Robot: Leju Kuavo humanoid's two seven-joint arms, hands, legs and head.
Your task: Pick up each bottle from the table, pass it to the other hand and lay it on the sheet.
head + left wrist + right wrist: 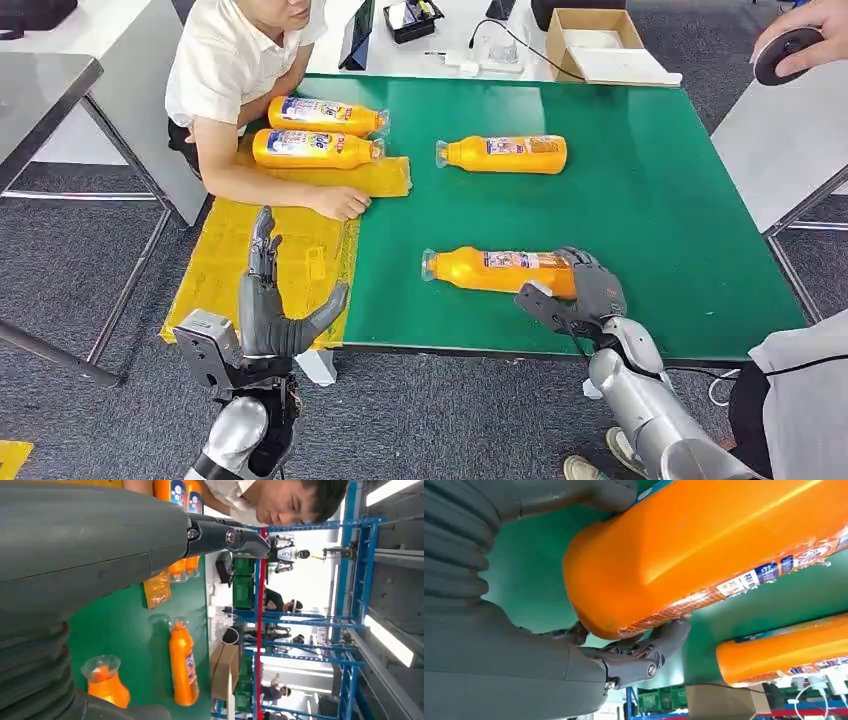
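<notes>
Two bottles already on sheet; your right hand grips the near bottle; far bottle beyond it waits; left hand spread, empty.

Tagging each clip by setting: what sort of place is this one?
Probably a robot lab or workshop inside an industrial hall: a green work mat on plain tables, blue steel racking with green crates, and people around the table.
</notes>
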